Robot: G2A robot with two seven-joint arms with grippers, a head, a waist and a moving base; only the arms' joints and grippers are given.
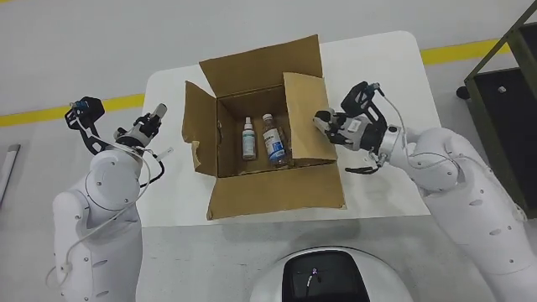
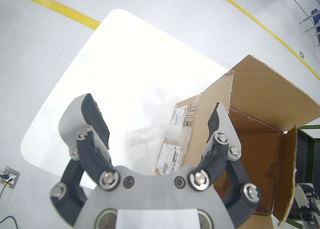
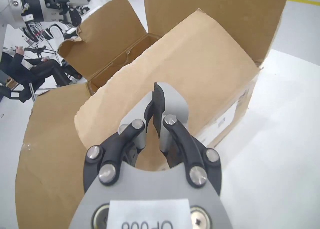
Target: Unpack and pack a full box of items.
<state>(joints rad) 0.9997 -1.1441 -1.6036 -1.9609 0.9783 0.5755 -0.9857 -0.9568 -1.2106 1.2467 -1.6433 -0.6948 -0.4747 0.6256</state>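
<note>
At box flap (image 3: 200,64), closed right gripper (image 3: 158,94)

The top camera looked down from above at the table (image 1: 377,59), with the box (image 1: 260,67) in the middle. The left wrist camera sat behind the left hand (image 2: 152,104), facing the box from a little way off. The right wrist camera sat behind the right hand (image 3: 158,91), very near the box. All three saw the box.
</note>
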